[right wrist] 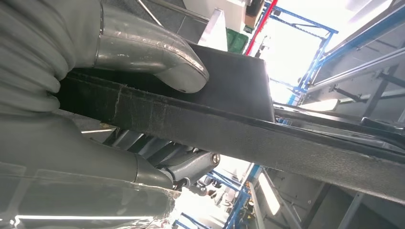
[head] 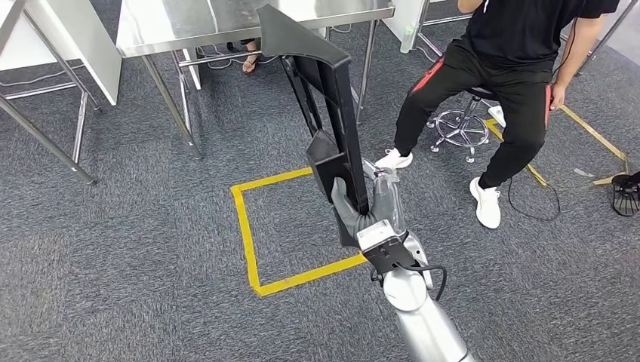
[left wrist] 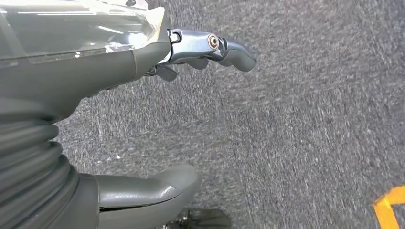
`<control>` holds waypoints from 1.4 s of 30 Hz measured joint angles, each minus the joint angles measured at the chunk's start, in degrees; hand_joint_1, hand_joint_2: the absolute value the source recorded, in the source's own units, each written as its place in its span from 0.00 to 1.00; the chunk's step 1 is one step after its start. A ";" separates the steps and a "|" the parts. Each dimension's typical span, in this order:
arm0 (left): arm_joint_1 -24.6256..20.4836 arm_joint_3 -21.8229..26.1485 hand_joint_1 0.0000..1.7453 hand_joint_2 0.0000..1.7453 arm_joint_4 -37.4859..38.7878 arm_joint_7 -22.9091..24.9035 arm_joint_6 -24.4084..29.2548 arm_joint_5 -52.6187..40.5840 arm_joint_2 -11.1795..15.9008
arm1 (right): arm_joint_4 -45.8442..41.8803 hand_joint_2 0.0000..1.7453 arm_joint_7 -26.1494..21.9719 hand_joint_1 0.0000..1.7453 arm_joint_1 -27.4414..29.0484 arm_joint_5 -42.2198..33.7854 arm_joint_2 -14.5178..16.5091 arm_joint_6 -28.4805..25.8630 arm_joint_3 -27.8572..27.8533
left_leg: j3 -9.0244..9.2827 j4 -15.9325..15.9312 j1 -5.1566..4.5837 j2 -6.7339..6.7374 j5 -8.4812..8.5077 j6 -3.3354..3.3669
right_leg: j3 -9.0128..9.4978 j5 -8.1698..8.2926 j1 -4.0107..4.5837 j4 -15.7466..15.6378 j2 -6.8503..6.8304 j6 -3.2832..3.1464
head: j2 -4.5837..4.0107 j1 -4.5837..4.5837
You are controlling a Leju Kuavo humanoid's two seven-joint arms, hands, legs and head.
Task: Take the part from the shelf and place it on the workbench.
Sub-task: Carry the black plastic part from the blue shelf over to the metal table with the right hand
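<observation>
Right hand (head: 362, 207): raised in front of the body, gripping the lower end of the part (head: 324, 98), thumb (right wrist: 157, 57) pressed on one face and fingers (right wrist: 176, 164) wrapped under the other. Part: long black moulded piece, held upright and tilted, its upper end over the edge of the steel workbench (head: 189, 23). Left hand (left wrist: 119, 71): hanging over grey carpet (left wrist: 296, 119), holding nothing, fingers apart. Person (head: 513, 68): seated on a stool (head: 460, 124) beside the workbench. Yellow tape square (head: 253, 234): on the floor below the part.

We see a black part (head: 332, 113), our grey right hand (head: 361, 202), speckled grey carpet (head: 136, 249) marked with a yellow tape square (head: 249, 234), a shiny steel table (head: 189, 23), and a person's black trousers (head: 513, 83) striped red.
</observation>
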 joint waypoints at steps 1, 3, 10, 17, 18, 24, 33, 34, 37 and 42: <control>0.01 -0.01 0.00 1.00 0.00 0.01 -0.08 -0.02 -0.02 | 0.00 1.00 0.02 1.00 0.00 0.04 0.01 -0.03 0.01 | -0.02 0.05 -0.07 -0.01 -0.05 0.15 | 0.07 0.07 -0.06 -0.16 -0.01 0.14 | 0.00 0.00; 0.01 -0.01 0.00 1.00 0.00 0.02 -0.19 -0.05 -0.04 | 0.00 1.00 0.10 1.00 0.00 0.16 0.01 -0.09 0.01 | -0.07 0.17 -0.20 -0.01 -0.21 0.58 | 0.14 0.18 -0.37 -0.42 -0.02 0.58 | 0.00 -0.01; 0.00 -0.01 0.00 1.00 0.00 0.01 -0.40 -0.55 -0.03 | -0.02 1.00 0.54 1.00 0.03 0.53 0.23 -0.48 -0.04 | 0.64 -0.62 -0.24 -0.11 -0.28 2.27 | 0.13 -0.34 -0.87 0.01 -0.02 1.89 | 0.00 -0.01; -0.07 -0.01 0.00 1.00 0.00 0.02 -0.50 -0.71 -0.24 | 0.00 1.00 0.74 1.00 0.66 0.80 0.13 -0.80 -0.26 | 1.87 -1.24 0.13 -0.88 -0.49 2.66 | -8.31 -4.50 -0.72 14.19 0.74 1.76 | 0.00 0.08; -0.05 -0.01 0.00 1.00 0.00 0.02 -0.52 -0.72 -0.30 | 0.00 1.00 0.77 1.00 0.70 0.92 0.12 -0.80 -0.26 | 2.10 -1.20 0.16 -1.06 -0.67 2.45 | -6.66 -2.66 -0.75 10.39 0.74 2.21 | 0.00 0.08; -0.03 -0.01 0.00 1.00 -0.01 -0.07 -0.57 -0.83 -0.39 | -0.01 1.00 1.18 1.00 0.64 1.86 0.20 -0.83 -0.28 | 2.51 -0.83 0.16 -1.48 -1.95 0.56 | -1.32 1.68 -0.63 -0.49 0.87 0.46 | 0.00 0.02; 0.04 -0.02 0.00 1.00 -0.03 -0.15 -0.56 -0.91 -0.43 | 0.00 1.00 1.38 1.00 0.67 2.14 0.47 -0.83 -0.37 | -5.99 11.43 1.21 0.12 -3.77 -1.25 | 1.02 -0.09 -0.77 -0.64 0.82 -1.35 | 0.00 -0.20; 0.02 -0.01 0.00 1.00 -0.04 -0.15 -0.56 -0.91 -0.41 | 0.00 1.00 1.38 1.00 0.67 2.14 0.48 -0.83 -0.37 | -4.08 7.20 1.19 0.23 -1.46 -1.04 | 1.55 -0.47 -0.78 -0.68 0.83 -1.18 | 0.00 -0.18; -0.11 -0.03 0.00 1.00 -0.03 -0.17 -0.55 -0.92 -0.40 | -0.01 1.00 1.42 1.00 0.53 2.20 0.51 -0.83 -0.39 | -0.20 -0.02 0.71 0.39 0.47 -0.35 | 2.35 -1.33 -0.37 -0.86 0.77 -0.35 | 0.00 -0.15; -0.06 -0.02 0.00 1.00 -0.04 -0.21 -0.54 -0.93 -0.46 | -0.11 1.00 1.52 1.00 0.38 2.48 0.77 -0.83 -0.37 | 1.48 -1.42 0.79 0.04 -0.21 1.37 | 0.97 -3.26 -0.05 2.41 0.67 0.68 | 0.00 -0.08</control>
